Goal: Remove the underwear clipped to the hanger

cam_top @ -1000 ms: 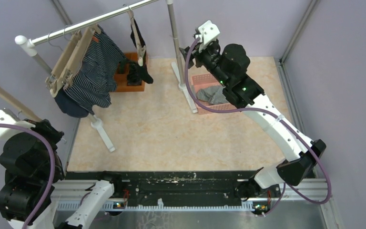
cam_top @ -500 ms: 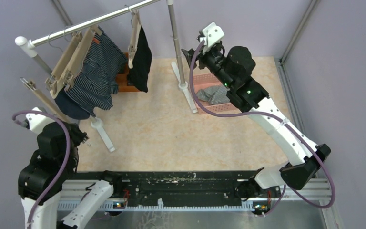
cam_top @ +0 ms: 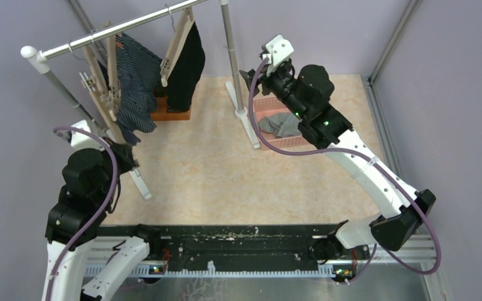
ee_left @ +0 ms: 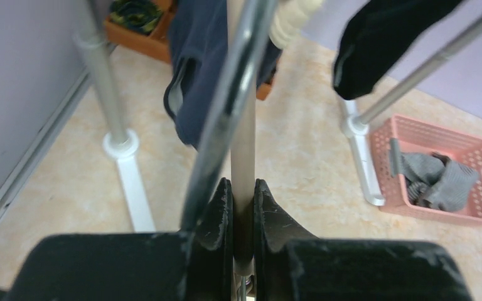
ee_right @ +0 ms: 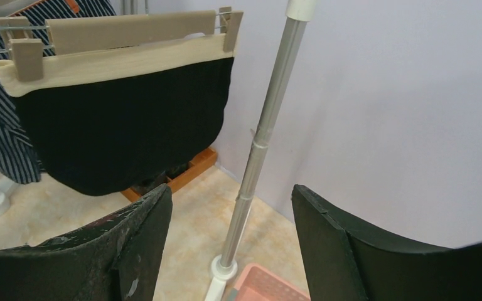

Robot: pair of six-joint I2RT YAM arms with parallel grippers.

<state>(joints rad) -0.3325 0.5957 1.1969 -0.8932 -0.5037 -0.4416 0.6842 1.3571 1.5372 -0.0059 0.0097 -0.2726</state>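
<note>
Black cloth underwear with beige waistband (ee_right: 119,119): clipped to wooden hanger (ee_right: 125,30) on silver metal rail (cam_top: 138,23), twelve o'clock.
Right gripper (ee_right: 231,197) spread wide, empty, facing it; left gripper (ee_left: 243,194) at nine o'clock, clamped on pale hanger bar (ee_left: 243,144).

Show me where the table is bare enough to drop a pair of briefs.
Widest bare table: between the rack's near foot, the pink basket and the black base rail. Crowded: back left, where striped boxers and black briefs hang above the orange box, beside the left gripper clamping a hanger.
</note>
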